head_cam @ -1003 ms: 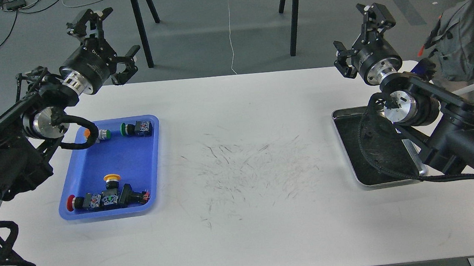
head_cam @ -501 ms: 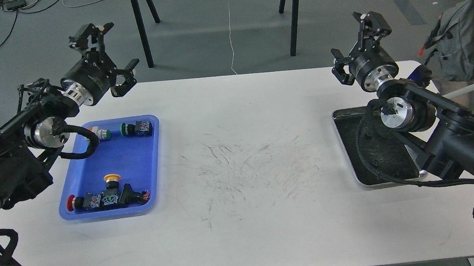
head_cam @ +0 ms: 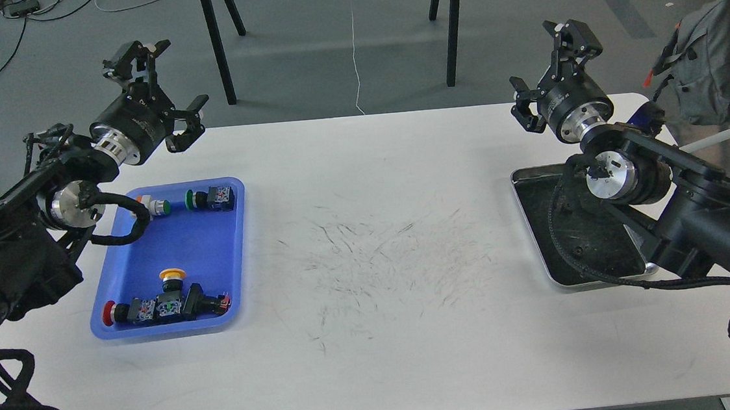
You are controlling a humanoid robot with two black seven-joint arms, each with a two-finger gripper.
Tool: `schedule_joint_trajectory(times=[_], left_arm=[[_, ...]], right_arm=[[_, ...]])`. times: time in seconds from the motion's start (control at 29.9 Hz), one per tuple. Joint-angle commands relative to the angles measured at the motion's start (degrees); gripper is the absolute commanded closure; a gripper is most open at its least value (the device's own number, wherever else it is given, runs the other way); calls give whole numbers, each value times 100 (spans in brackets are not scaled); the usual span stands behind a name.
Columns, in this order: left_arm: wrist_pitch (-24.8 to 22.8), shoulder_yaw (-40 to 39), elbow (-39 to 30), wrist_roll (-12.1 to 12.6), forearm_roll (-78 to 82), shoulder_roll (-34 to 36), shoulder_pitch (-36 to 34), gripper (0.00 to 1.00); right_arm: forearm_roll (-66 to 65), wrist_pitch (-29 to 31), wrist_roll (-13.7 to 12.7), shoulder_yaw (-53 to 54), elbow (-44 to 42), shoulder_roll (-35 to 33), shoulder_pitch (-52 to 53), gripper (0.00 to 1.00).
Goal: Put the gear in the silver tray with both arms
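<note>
The gear is several push-button switches in a blue plastic tray [head_cam: 202, 244] at the left: a green one [head_cam: 209, 197], a white one [head_cam: 155, 206], a yellow-capped one [head_cam: 173, 276] and a red-capped row [head_cam: 164, 308]. The silver tray [head_cam: 539, 230] lies at the right with a dark scratched bottom, holds no gear where it shows, and is partly covered by my right arm. My left gripper [head_cam: 160, 91] is open and empty, raised above the table's far left edge behind the blue tray. My right gripper [head_cam: 547, 72] is open and empty, raised behind the silver tray.
The white table [head_cam: 375, 256] has dark scuff marks in its middle. Black stand legs [head_cam: 451, 22] and a white cable are on the floor behind the table. A grey bag [head_cam: 709, 67] sits off the far right corner.
My left gripper has drifted a little left and down. My right gripper has shifted slightly left and the arm has settled lower over the silver tray. The gear has not moved.
</note>
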Motion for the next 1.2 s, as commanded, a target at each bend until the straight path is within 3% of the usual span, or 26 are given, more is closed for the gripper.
schedule_joint_trajectory(times=[0.0,0.64,0.77,1.17], left_arm=[[-3,35,-8,-25,13,-28,-24,0],[-3,27,-34,-271,48,16,63,0],[-3,79,-254,-482,92,121,116,0],[-3,71,-949,-526,250,455,433,0]], right_arm=[[0,0,8,26,-1,0,-23,1],[-18,62,96,97,-10,0,-15,1],[-27,62,96,97,-10,0,-23,1],[-27,62,96,97,-10,9,-23,1]])
